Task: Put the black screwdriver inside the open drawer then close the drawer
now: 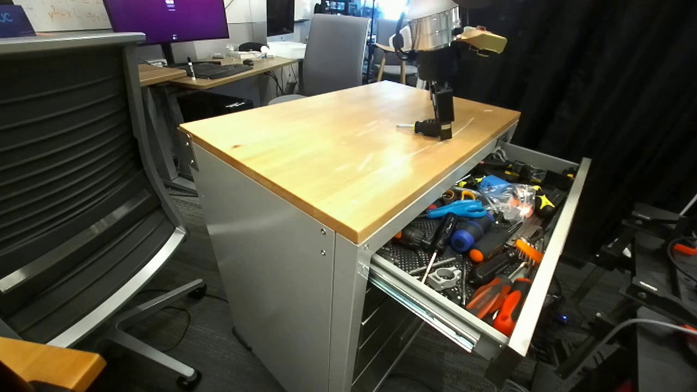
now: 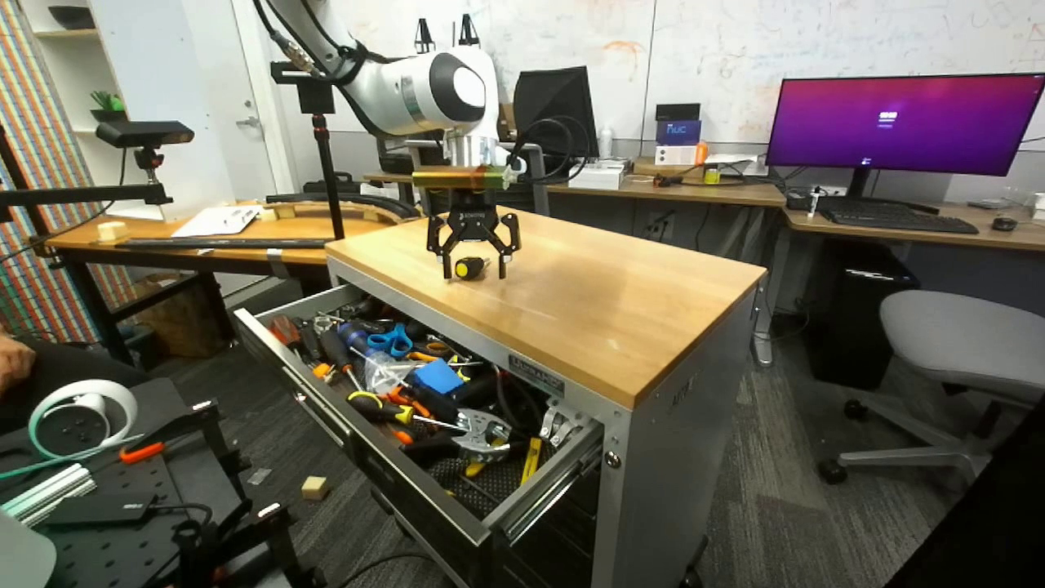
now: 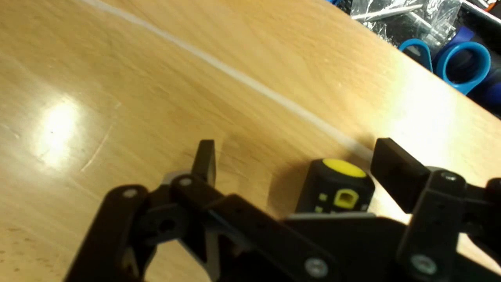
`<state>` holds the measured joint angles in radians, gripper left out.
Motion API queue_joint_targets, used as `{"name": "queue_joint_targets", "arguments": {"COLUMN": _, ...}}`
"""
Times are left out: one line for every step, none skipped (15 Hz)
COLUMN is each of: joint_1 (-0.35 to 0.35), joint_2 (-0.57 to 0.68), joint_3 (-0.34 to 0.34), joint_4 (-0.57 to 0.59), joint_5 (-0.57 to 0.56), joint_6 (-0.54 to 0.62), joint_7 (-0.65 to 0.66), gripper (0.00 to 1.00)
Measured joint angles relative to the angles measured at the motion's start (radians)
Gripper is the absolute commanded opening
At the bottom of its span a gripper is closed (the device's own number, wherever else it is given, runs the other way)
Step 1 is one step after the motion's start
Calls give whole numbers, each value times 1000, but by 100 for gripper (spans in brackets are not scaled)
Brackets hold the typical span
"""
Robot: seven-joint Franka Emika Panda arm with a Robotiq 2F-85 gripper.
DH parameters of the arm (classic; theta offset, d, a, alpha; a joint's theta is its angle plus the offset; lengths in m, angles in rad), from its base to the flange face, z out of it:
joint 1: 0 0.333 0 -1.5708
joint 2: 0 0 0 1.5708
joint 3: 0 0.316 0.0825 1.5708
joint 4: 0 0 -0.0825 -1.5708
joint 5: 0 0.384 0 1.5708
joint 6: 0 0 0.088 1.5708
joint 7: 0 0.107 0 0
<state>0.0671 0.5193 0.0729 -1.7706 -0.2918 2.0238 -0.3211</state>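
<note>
Black screwdriver [image 2: 469,268], stubby, yellow-ended, with a thin metal shank, lies on the smooth, scratched wooden top [image 2: 612,302] between the wide-spread fingers of the gripper [image 2: 474,273]; alongside, the grey metal drawer [image 1: 552,256] juts out, heaped with bright-handled tools [image 1: 512,307].

Cabinet top [image 1: 305,147]: smooth wood, glossy, lightly scratched. Drawer [image 1: 549,261]: smooth grey metal. Black screwdriver [image 1: 428,128]: matt plastic-looking handle [image 3: 328,188], metal-looking shaft [image 1: 405,126]. Bag [image 1: 514,198]: clear, crinkled plastic, shiny. Gripper [image 2: 474,273]: matt black finish.
</note>
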Motion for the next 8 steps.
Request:
{"name": "queue_joint_targets", "arguments": {"joint_1": 1, "joint_2": 7, "joint_3": 2, "joint_4": 10, "joint_5": 5, "joint_6": -3, "joint_7": 0, "gripper": 100}}
{"name": "queue_joint_targets", "arguments": {"joint_1": 2, "joint_2": 11, "joint_3": 4, "joint_4": 18, "joint_5": 9, "joint_6": -4, "joint_7": 0, "gripper": 75}}
{"name": "queue_joint_targets", "arguments": {"joint_1": 3, "joint_2": 13, "joint_3": 6, "joint_4": 24, "joint_5": 13, "joint_6": -4, "joint_7": 0, "gripper": 73}}
{"name": "queue_joint_targets", "arguments": {"joint_1": 4, "joint_2": 13, "joint_3": 7, "joint_4": 28, "joint_5": 14, "joint_6": -4, "joint_7": 3, "gripper": 66}}
{"name": "queue_joint_targets", "arguments": {"joint_1": 7, "joint_2": 13, "joint_3": 7, "joint_4": 31, "joint_5": 15, "joint_6": -4, "joint_7": 7, "gripper": 56}}
{"name": "queue_joint_targets", "arguments": {"joint_1": 10, "joint_2": 13, "joint_3": 7, "joint_4": 34, "joint_5": 15, "joint_6": -4, "joint_7": 14, "gripper": 49}}
{"name": "queue_joint_targets", "arguments": {"joint_1": 13, "joint_2": 13, "joint_3": 8, "joint_4": 34, "joint_5": 15, "joint_6": -4, "joint_7": 20, "gripper": 40}}
{"name": "queue_joint_targets", "arguments": {"joint_1": 16, "joint_2": 12, "joint_3": 8, "joint_4": 35, "joint_5": 17, "joint_6": -6, "joint_7": 24, "gripper": 34}}
